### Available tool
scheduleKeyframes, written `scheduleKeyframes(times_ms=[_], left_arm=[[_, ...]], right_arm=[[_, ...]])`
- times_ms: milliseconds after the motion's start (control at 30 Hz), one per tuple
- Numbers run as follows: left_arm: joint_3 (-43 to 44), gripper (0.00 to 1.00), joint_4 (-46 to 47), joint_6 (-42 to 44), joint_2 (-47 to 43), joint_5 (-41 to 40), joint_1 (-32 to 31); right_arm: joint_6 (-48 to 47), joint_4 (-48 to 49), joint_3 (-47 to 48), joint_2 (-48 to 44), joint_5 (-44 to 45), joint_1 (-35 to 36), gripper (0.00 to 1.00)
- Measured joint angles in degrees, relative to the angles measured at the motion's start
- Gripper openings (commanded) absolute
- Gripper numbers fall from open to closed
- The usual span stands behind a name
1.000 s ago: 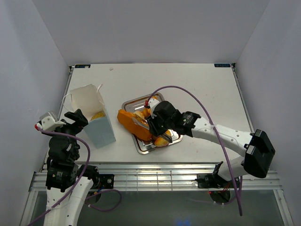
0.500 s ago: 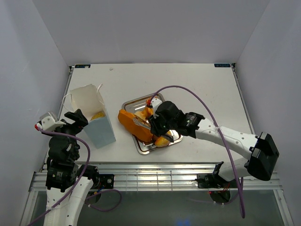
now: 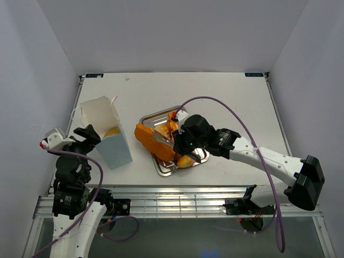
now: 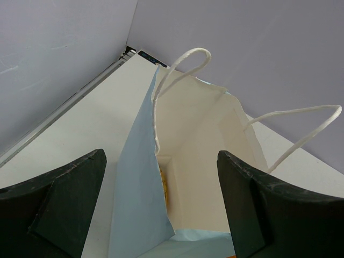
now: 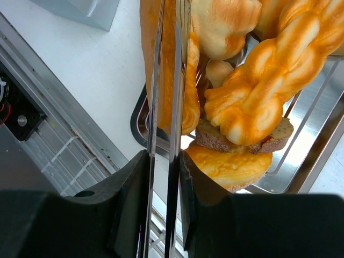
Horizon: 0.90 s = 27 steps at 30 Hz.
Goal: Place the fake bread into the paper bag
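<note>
At the table's left edge the left gripper (image 4: 161, 158) hangs with its 2 fingers spread wide just beside the upright paper bag (image 3: 107, 137). Neither has shifted from 1 second ago, and 1 golden piece (image 3: 112, 131) lies in the bag's bottom. Further in, the right gripper (image 5: 164, 166) is clamped on metal tongs (image 5: 161, 80), whose 2 blades pinch the long loaf (image 3: 149, 141) at the left rim of the silver tray (image 3: 161, 114). The wrist now sits slightly farther right than before, its forearm swung out rightward. The twisted piece (image 5: 269, 70) rests on the other pastries in the tray beyond.
</note>
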Motion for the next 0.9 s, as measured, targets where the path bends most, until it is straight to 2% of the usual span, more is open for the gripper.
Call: scheduleKeyframes(times_ms=[400,600,700,767,900], left_arm=[[0.0,0.95,0.0,0.02,0.0,0.0,0.0],[0.0,0.95,0.0,0.02,0.0,0.0,0.0],[0.0,0.95,0.0,0.02,0.0,0.0,0.0],[0.0,0.95,0.0,0.02,0.0,0.0,0.0],[0.0,0.95,0.0,0.02,0.0,0.02,0.0]], right_arm=[[1.18,0.0,-0.11,0.0,-1.53,0.0,0.08],[1.11,-0.04,-1.86,0.0,1.86,0.07,0.09],[1.14,0.24,-3.04,0.0,3.13,0.07,0.22],[1.16,0.52,-3.65,0.0,3.26,0.07,0.35],[1.27,0.7,-3.8,-0.04,3.23,0.07,0.44]])
